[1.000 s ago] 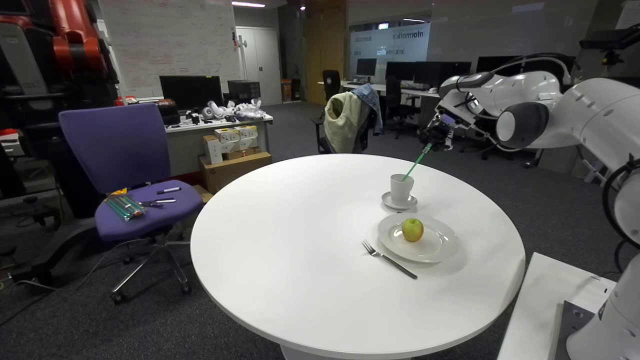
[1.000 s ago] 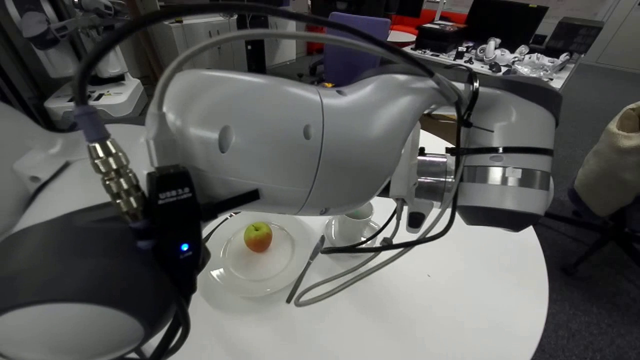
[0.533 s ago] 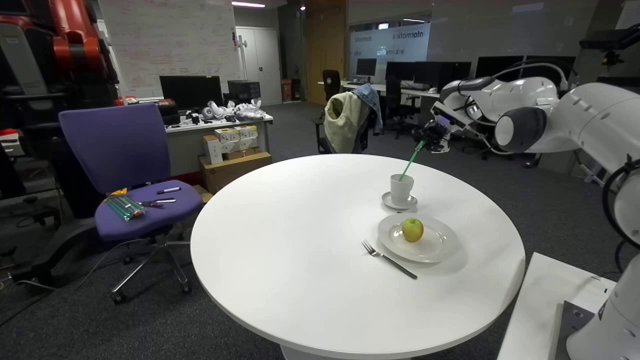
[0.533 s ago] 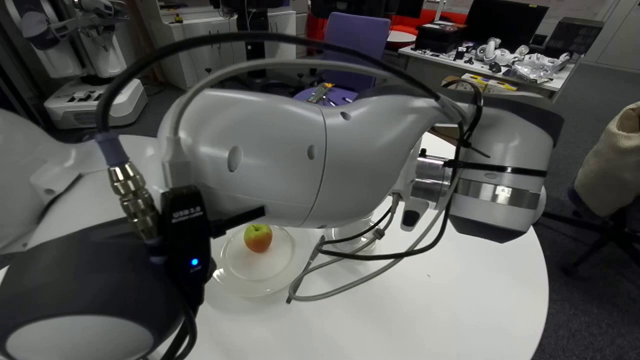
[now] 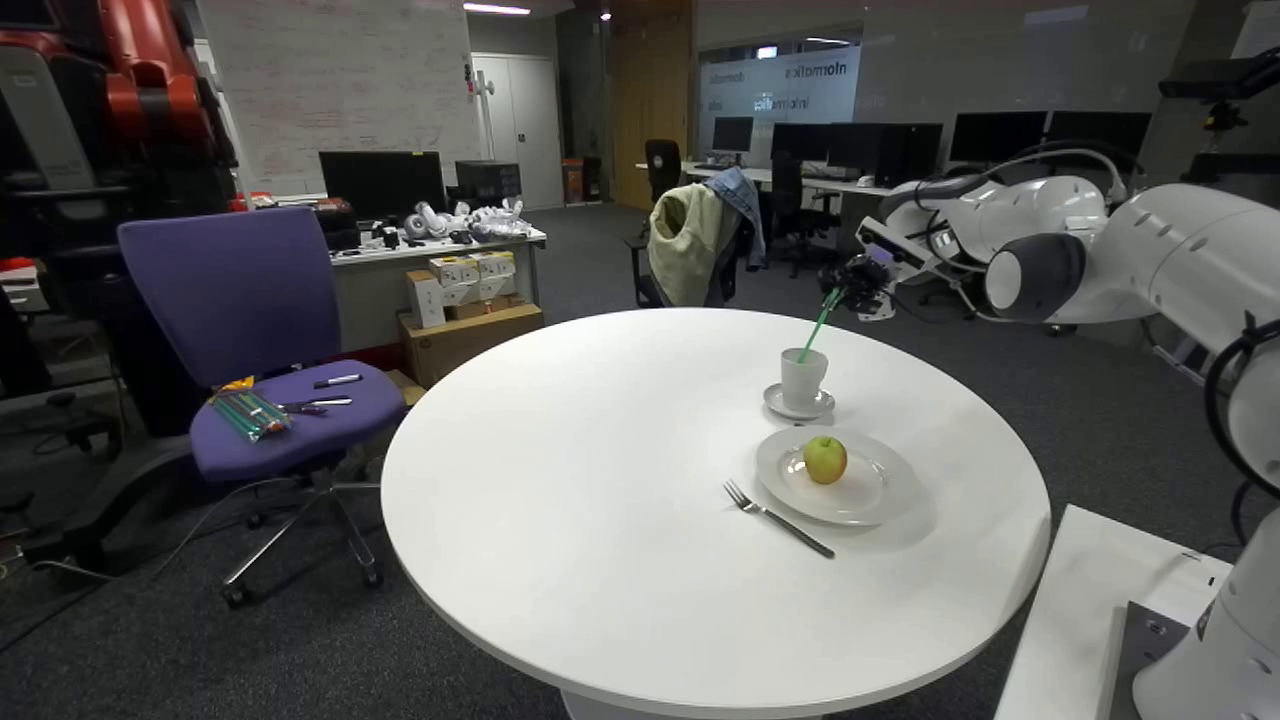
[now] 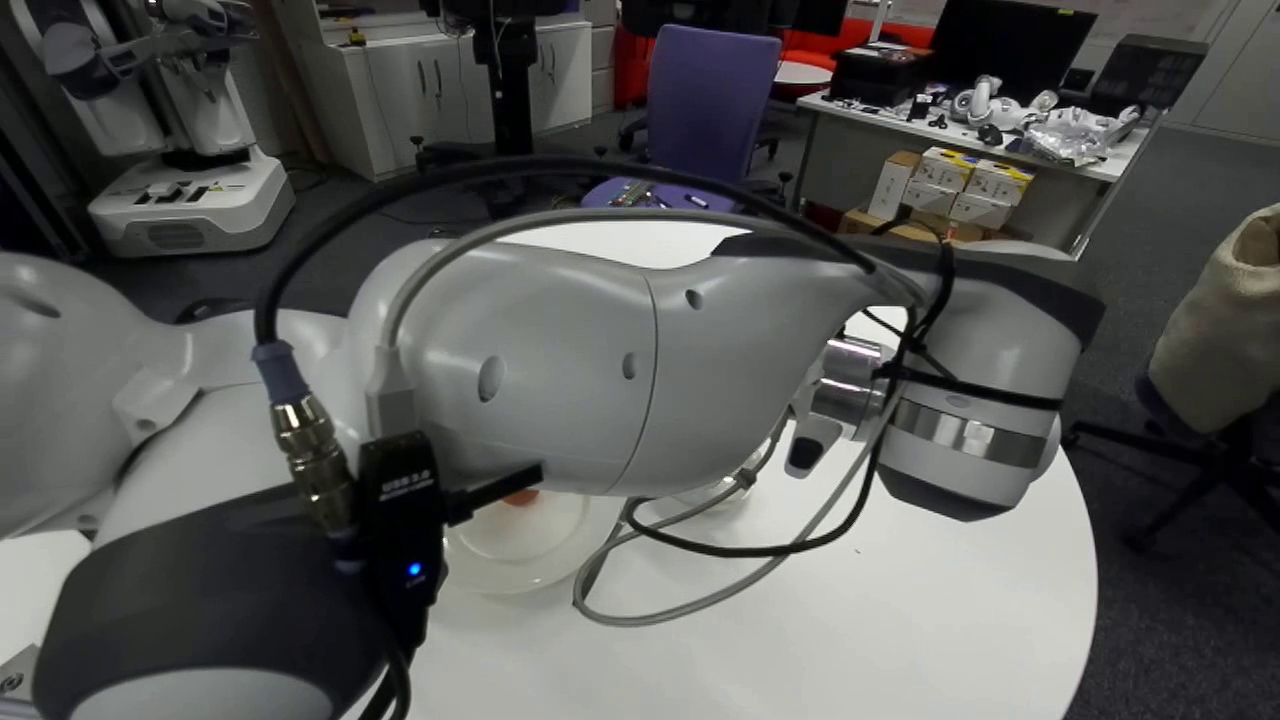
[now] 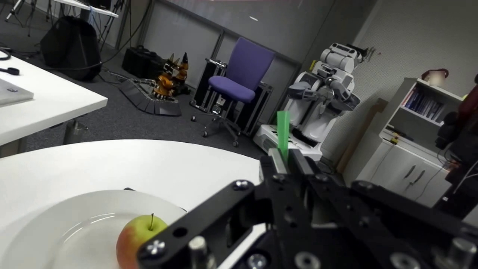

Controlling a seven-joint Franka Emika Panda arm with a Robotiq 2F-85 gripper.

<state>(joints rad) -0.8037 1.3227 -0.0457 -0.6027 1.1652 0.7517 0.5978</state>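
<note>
**A straw point(image 7: 283, 130) pinched by the gripper point(image 7: 286, 155), its lower end in a cup point(image 5: 803, 382)**

In an exterior view, the straw is seen slanting down from the gripper into the mouth of the cup. The cup is set upright on a saucer point(image 5: 774, 400), on the white table point(image 5: 560, 500). Near it a plate point(image 5: 885, 490) is laid, with 1 apple point(image 5: 825, 459) resting on it; 1 fork point(image 5: 798, 534) is placed near the plate. Well apart from the table, a packet point(image 5: 248, 414) is laid on a purple chair point(image 5: 235, 290).

In an exterior view, much of the table is covered by the arm point(image 6: 520, 370); the straw is hidden, and only a bit of the apple is shown.

In the wrist view, the straw is held between 2 fingertips point(image 7: 277, 161), set close together, its free end sticking out past them. The apple is shown at the lower left. In the background, books point(image 7: 423, 104) are seen.
</note>
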